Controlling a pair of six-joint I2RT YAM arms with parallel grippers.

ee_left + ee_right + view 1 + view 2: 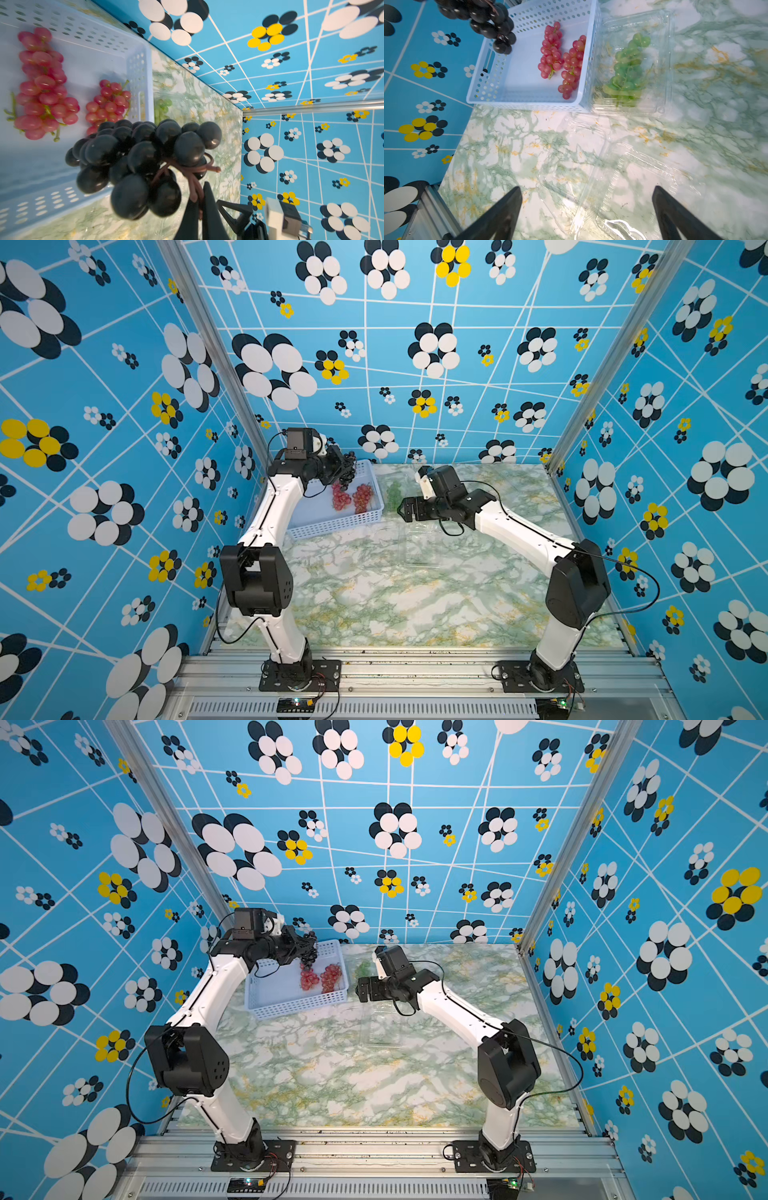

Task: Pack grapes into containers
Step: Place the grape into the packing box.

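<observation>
**Dark bunch lifted, box waiting**

Top view: left gripper (344,467) clamped on dark bunch (349,477) above basket (332,526); open empty box (419,545) at 4 o'clock from it, under right gripper (404,511).
Left wrist: fingers (209,207) pinch stem (195,172), bunch hangs.
Right wrist: fingers (500,214) wide apart over box.

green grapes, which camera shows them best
Right wrist view: the whole green bunch shows, inside a clear container beside the basket. In both top views the bunch is small and faint; the left wrist view catches only a few berries past the basket wall.
</observation>
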